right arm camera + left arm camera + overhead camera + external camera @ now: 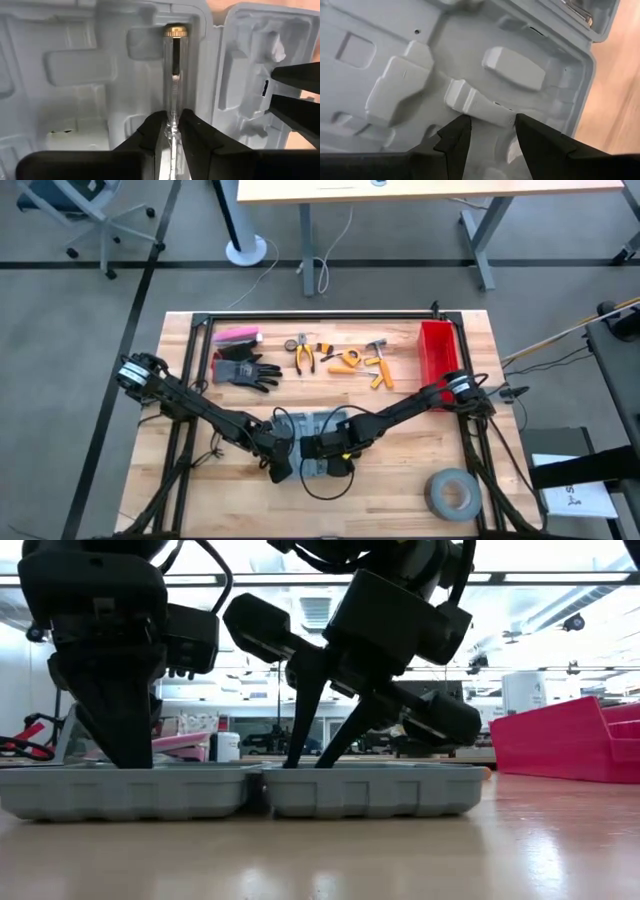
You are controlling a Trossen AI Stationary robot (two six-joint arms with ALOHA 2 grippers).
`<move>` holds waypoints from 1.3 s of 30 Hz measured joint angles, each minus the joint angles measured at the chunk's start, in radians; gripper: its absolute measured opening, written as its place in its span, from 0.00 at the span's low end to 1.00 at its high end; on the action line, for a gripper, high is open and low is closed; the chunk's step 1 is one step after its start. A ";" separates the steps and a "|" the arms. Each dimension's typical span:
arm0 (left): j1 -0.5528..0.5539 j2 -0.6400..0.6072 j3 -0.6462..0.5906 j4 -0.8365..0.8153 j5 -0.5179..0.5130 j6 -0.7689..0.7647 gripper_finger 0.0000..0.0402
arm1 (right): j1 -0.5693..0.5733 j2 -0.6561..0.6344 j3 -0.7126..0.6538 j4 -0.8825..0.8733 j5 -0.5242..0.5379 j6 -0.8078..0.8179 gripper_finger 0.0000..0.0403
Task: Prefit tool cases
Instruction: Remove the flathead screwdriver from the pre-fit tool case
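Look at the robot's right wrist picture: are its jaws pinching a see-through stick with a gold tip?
Yes, the right gripper is closed on a clear slim tool with a brass end, lying in the open tool case.

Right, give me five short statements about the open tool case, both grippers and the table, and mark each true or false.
1. The tool case lies open, both halves flat on the table. True.
2. The right gripper pinches a slim clear tool with a brass end in a case slot. True.
3. The left gripper holds the pliers. False: it holds nothing; its fingers stand apart over the moulded tray.
4. The tape roll sits inside the red bin. False: it lies on the table, apart from the bin.
5. The black gloves lie near the pink object. True.
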 joint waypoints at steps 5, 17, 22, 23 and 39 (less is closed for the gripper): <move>0.000 0.000 0.000 0.001 0.001 0.006 0.41 | -0.002 0.016 0.000 0.006 0.000 0.003 0.14; -0.001 -0.002 0.000 -0.016 0.011 0.019 0.41 | -0.005 0.009 0.029 0.017 0.012 0.085 0.00; 0.001 -0.002 0.001 -0.002 -0.003 0.031 0.41 | -0.002 -0.047 0.026 -0.036 0.068 0.116 0.00; 0.001 -0.002 0.002 0.003 -0.005 0.036 0.41 | -0.003 -0.065 0.027 -0.037 0.088 0.123 0.00; 0.001 0.000 0.004 -0.001 0.001 0.055 0.41 | -0.013 -0.160 0.027 -0.223 0.071 0.243 0.00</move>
